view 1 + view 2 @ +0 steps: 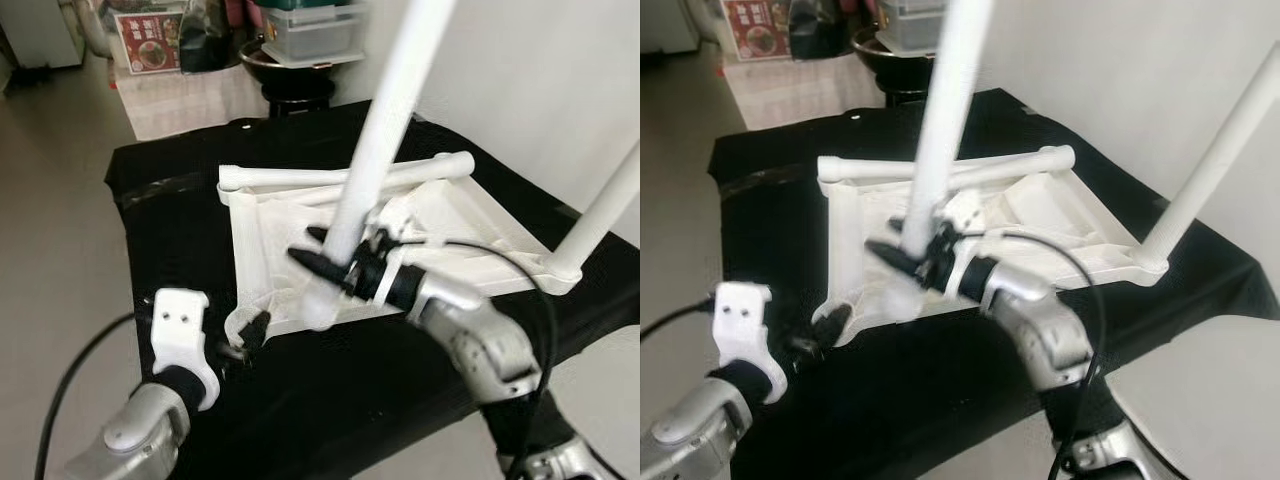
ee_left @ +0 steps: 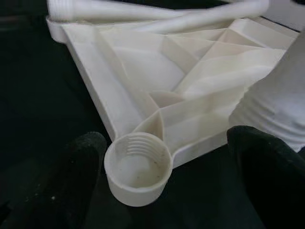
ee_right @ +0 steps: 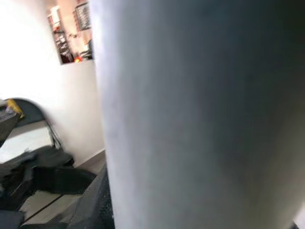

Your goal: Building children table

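A white plastic table top lies upside down on a black cloth. One white leg stands screwed into its right corner. Another leg lies flat along the far edge. My right gripper is shut on a third leg, holding it nearly upright and tilted, its threaded end down at the front edge of the top. That leg looms close in the right wrist view. My left gripper is open, with a finger on each side of the empty threaded socket at the front-left corner.
The cloth-covered surface ends close in front of me and on the left, with bare floor beyond. Behind it stand a dark pot, a plastic container and a red-labelled box. A white wall rises on the right.
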You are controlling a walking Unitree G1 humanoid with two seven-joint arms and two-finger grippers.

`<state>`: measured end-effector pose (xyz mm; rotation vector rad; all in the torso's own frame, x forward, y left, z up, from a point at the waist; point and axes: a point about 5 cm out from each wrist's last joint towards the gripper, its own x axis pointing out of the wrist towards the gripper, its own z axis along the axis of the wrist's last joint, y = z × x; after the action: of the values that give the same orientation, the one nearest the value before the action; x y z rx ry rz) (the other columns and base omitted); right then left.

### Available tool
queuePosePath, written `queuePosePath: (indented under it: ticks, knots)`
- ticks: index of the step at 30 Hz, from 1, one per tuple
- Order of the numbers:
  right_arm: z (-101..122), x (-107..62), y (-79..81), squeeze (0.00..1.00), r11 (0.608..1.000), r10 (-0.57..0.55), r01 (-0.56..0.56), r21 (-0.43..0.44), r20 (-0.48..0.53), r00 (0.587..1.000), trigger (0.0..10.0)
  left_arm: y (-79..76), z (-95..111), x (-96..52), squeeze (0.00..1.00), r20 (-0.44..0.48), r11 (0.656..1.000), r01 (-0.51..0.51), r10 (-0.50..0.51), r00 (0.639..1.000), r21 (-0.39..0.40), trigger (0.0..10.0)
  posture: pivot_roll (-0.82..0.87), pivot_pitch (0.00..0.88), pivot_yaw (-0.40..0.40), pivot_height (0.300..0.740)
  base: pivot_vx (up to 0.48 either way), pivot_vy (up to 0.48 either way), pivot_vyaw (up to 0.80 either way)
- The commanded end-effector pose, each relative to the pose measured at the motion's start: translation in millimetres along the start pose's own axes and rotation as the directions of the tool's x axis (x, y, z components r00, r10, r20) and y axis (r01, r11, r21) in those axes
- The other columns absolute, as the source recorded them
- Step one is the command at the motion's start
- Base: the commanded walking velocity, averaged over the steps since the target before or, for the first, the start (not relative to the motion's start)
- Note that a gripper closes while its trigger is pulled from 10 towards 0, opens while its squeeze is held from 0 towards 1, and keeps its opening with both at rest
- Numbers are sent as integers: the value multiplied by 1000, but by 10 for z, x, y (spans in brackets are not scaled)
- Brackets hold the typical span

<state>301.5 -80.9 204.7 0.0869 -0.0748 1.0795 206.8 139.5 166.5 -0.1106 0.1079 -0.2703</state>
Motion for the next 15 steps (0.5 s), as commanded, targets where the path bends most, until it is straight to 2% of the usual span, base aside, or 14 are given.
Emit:
queuePosePath:
  ticks: [1, 6, 10, 15]
  knots:
    - [17, 12, 42, 0, 1000, 24, -24, -3, 12, 1000, 10000, -39, 3, -31, 0, 17, 1000, -1, 1, 1000, 18, 10000, 40, 82, -22, 740, 0, 0, 531]
    - [72, -12, 18, 0, 1000, 30, -30, -4, 27, 999, 10000, -70, -9, -116, 0, 44, 998, -33, 30, 999, 62, 10000, 12, 99, -23, 740, 0, 0, 800]
    - [116, -18, -6, 0, 1000, 23, -23, -6, 43, 999, 10000, -73, -8, -121, 0, 50, 996, -38, 34, 998, 82, 10000, 5, 99, -19, 740, 0, 0, 800]
    - [175, -14, -42, 0, 1000, 12, -11, -18, 65, 998, 10000, -120, -49, -72, 0, 20, 996, 28, -29, 999, 89, 10000, 7, 97, -18, 740, 0, 0, 800]
